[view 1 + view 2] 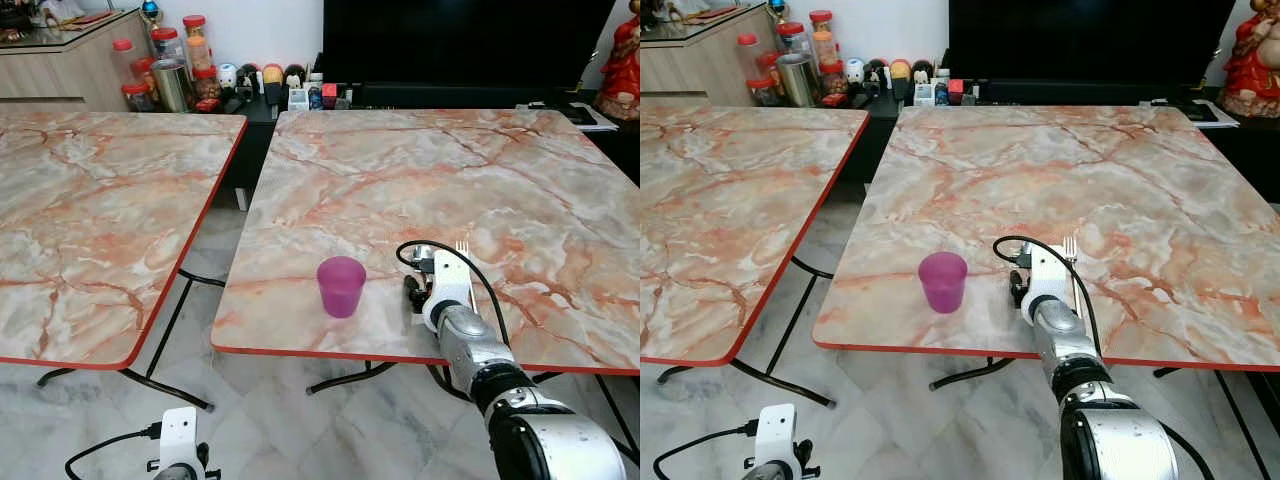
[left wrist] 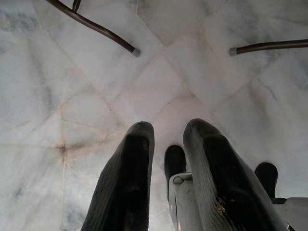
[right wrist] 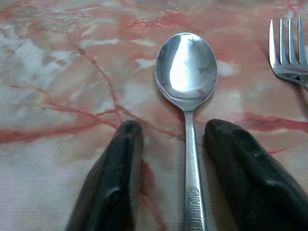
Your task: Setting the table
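Right gripper (image 3: 168, 159) is hovering low over the near edge of the right table (image 1: 520, 170), fingers (image 3: 113, 183) spread apart and not clamping anything. A spoon (image 3: 186, 77) is lying flat on the marble between the two fingers, handle running back under the gripper, bowl pointing away just past the fingertips; whether the fingers are touching the handle is hard to tell. A fork (image 3: 288, 53) is lying just beside the spoon on the gripper's right side, tines pointing away, also showing past the wrist in the head view (image 1: 461, 247). A purple cup (image 1: 341, 286) is standing upright to the gripper's left, near but apart, close to the table's front edge. Left gripper (image 2: 168, 144) is hanging idle down low over the tiled floor (image 2: 72, 86), fingers slightly apart, holding nothing, table legs (image 2: 96, 26) ahead of it. A second table (image 1: 90, 210) is sitting further left across a gap. Far beyond the gripper, jars (image 1: 175, 60) and small items are lining a low shelf by a dark TV (image 1: 460, 40).
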`<state>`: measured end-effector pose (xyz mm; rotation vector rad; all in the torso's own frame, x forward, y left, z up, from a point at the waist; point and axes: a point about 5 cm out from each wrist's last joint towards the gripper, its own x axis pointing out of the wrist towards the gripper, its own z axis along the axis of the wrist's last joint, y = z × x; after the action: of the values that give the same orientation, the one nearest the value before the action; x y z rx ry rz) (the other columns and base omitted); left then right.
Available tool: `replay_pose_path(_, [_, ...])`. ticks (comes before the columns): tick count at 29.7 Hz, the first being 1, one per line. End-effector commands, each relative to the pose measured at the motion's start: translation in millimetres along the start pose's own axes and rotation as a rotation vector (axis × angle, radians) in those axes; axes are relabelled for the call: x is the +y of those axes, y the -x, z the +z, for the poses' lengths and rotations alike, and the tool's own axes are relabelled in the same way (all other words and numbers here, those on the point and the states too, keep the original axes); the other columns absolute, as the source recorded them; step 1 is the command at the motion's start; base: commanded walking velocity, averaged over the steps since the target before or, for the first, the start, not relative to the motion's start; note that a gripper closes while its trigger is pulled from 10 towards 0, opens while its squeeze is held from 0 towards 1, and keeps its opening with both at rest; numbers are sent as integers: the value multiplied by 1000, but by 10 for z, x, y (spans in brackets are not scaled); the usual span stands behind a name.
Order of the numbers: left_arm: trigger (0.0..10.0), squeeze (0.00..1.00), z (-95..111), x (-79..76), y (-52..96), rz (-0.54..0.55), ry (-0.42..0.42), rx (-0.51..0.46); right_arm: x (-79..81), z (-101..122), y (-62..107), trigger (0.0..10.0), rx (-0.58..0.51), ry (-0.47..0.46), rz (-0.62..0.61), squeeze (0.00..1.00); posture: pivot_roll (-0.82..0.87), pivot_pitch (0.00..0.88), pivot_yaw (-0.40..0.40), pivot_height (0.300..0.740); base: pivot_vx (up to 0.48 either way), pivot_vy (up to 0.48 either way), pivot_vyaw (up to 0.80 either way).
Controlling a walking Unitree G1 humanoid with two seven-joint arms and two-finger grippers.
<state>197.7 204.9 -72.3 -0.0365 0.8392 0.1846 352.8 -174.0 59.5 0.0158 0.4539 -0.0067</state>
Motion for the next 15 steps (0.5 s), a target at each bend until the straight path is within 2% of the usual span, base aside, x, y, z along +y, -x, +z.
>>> replay_pose_path(1, [10000, 0, -43, 16, 8, 2, 0, 22, -31, -42, 7, 0, 13, -1, -7, 0, 33, 0, 10, 740, 0, 0, 0])
replay_pose_path(15, [10000, 0, -98, 44, 22, 12, 4, 37, -39, -59, 13, 0, 12, 0, -9, 0, 36, 0, 9, 740, 0, 0, 0])
